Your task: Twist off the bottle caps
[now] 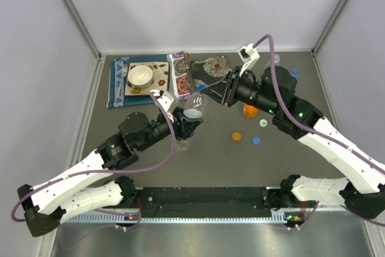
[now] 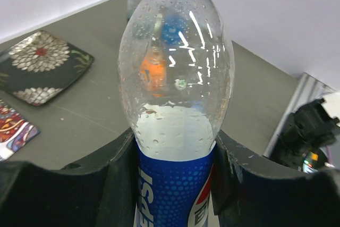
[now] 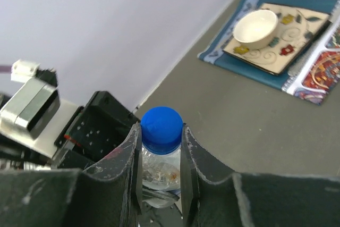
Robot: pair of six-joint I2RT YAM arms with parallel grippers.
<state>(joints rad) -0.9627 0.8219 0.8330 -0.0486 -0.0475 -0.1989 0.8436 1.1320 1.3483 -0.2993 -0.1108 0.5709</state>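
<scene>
Pale walls (image 1: 198, 4) and aluminium corner struts box you in on three sides, and a dark grey surface (image 1: 210, 167) runs beneath both arms.

Start at the back left. You've got a blue placemat (image 1: 116, 88) carrying a patterned square plate (image 1: 159, 80), with a white bowl (image 1: 139, 75) sitting on that plate. Just to its right lies a colourful patterned tile (image 1: 178, 71), then a dark floral plate (image 1: 215, 65) up against the back wall.

Now to the middle of the surface, where the action is. Your left end effector (image 2: 174, 176) is clamped on the labelled lower body of the Pepsi bottle (image 2: 175, 78). The bottle is clear with a blue and red label, and the black fingers (image 2: 119, 184) press it from both sides. From the side, your right end effector (image 3: 161, 137) is pinching the bottle's blue cap (image 3: 161, 125), its jaws tight against the cap's sides.

Moving right, three caps lie on the bare surface. You have a loose orange cap (image 1: 236, 136), a loose blue cap (image 1: 256, 140) just beside it, and a small white cap (image 1: 263, 123) a little further back. The orange-filled bottle (image 1: 249, 111) peeks out from under the right arm. Behind that arm, near the right wall, you can make out the blue-tinted bottle (image 1: 293, 73), mostly hidden.
</scene>
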